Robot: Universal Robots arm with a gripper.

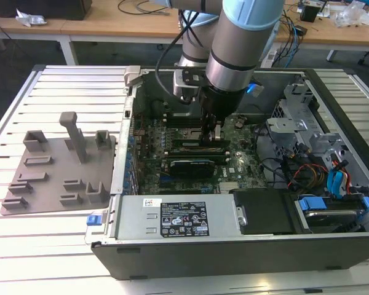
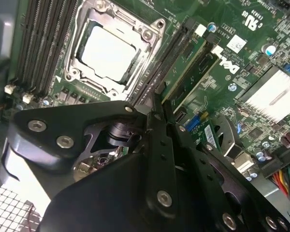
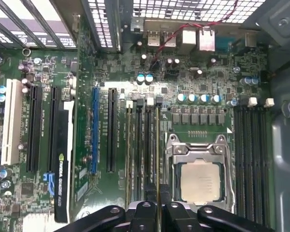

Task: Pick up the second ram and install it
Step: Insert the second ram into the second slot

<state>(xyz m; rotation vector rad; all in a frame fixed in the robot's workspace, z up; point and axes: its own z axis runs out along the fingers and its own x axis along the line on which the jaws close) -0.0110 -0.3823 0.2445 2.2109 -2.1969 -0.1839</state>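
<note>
My gripper (image 1: 214,132) reaches down into the open computer case (image 1: 111,246), over the memory slots beside the processor socket (image 3: 200,181). The second ram (image 3: 157,145), a thin green stick seen edge-on, is held above the memory slots. Both black fingers (image 3: 145,215) are shut on its near end. In the second wrist view the gripper (image 2: 159,108) pinches it above the slots beside the socket (image 2: 108,50). Another green stick (image 2: 191,65) sits in a slot a little further from the socket; it is also visible in the first wrist view (image 3: 130,150).
A wide black card (image 3: 60,159) stands in an expansion slot past the memory slots. More empty memory slots (image 3: 251,154) lie on the socket's other side. The power supply (image 1: 172,218), drive cage (image 1: 301,117) and cables (image 1: 307,172) crowd the case. A grey tray (image 1: 55,178) lies on the exterior view's left.
</note>
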